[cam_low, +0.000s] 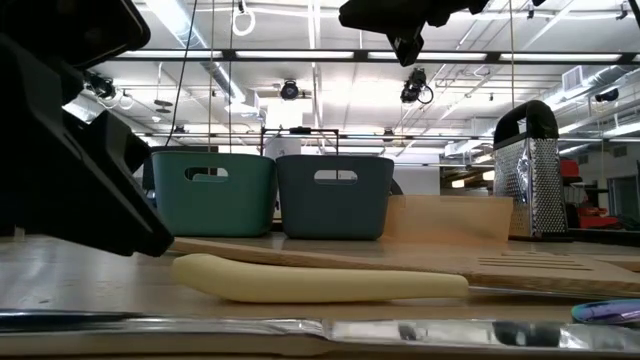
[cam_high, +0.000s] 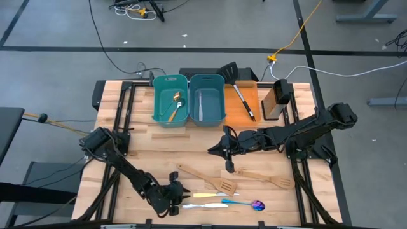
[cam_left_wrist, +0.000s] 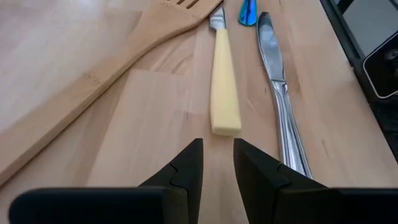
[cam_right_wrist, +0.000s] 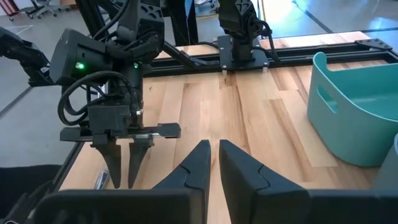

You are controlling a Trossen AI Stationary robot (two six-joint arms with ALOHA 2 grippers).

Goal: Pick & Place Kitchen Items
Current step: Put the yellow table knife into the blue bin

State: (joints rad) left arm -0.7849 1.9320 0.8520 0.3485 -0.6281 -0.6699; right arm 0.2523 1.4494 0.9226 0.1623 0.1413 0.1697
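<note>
Left wrist view: left end effector (cam_left_wrist: 217, 163) sits low over the bench (cam_left_wrist: 74, 56), fingers a narrow gap apart, nothing between them. Just beyond the tips is the butt of the cream-handled knife (cam_left_wrist: 225, 87), not touching. A silver knife (cam_left_wrist: 280, 93) lies alongside it on the near side, and the blue handle of the purple spoon (cam_left_wrist: 248, 11) shows past them. A pale wooden spatula (cam_left_wrist: 93, 93) runs diagonally on the far side of the cream handle.

High view: that left end effector (cam_high: 182, 189) is at the near edge, left of centre, with the cutlery row extending right from it: cream-handled knife (cam_high: 205, 195), silver knife (cam_high: 205, 205), purple spoon (cam_high: 245, 203). Two wooden spatulas lie just beyond, one (cam_high: 205, 177) left, the other (cam_high: 267, 179) right.

Right end effector (cam_high: 229, 166) hangs mid-bench above the wooden spatulas, clear of the surface, fingers nearly together and empty; the right wrist view (cam_right_wrist: 211, 163) confirms a thin gap.

Far side: two teal bins side by side. Left bin (cam_high: 157, 102) holds the gold spoon (cam_high: 176, 105), right bin (cam_high: 222, 102) holds a pale utensil, type unclear. The black slotted spatula (cam_high: 236, 86) lies on the orange tray (cam_high: 251, 92), with a metal grater (cam_high: 278, 98) to its right.
</note>
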